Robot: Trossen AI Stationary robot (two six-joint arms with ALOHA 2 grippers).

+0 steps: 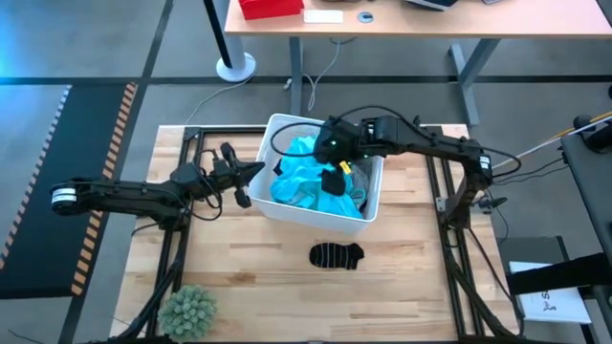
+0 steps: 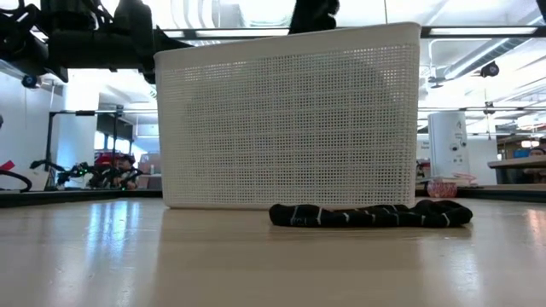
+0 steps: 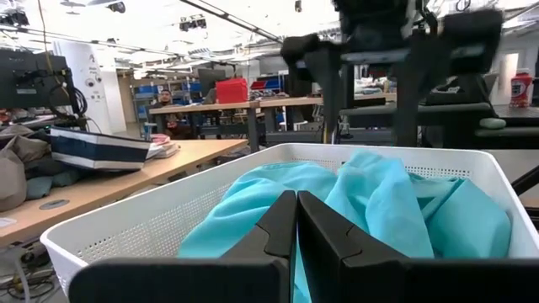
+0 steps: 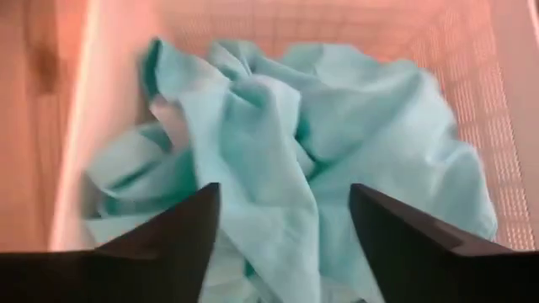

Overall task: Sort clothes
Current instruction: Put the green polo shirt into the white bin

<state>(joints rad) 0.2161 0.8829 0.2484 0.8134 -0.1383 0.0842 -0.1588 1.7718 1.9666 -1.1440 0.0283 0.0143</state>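
A pale wooden bench [image 1: 239,287] sits in an open workshop, with desks and shelving visible beyond it. Near its middle stands a white slotted basket [image 1: 277,205] holding a heap of turquoise fabric [image 1: 301,177]. A dark striped sock [image 1: 337,255] lies flat on the boards just in front of the basket, apart from it. A green succulent-like plant rests near the front left corner.

The right gripper [image 4: 282,223] hangs over the basket with its fingers spread wide above the turquoise cloth, holding nothing. The left gripper [image 3: 295,236] waits at the basket's left rim, fingers pressed together and empty.

The likely next move is a downward grab into the heap. The cloth is bunched in loose folds, so a shallow pinch could catch only one ridge and let it slip, or drag up more than one garment. The left gripper sits close enough to the basket wall to nudge it.
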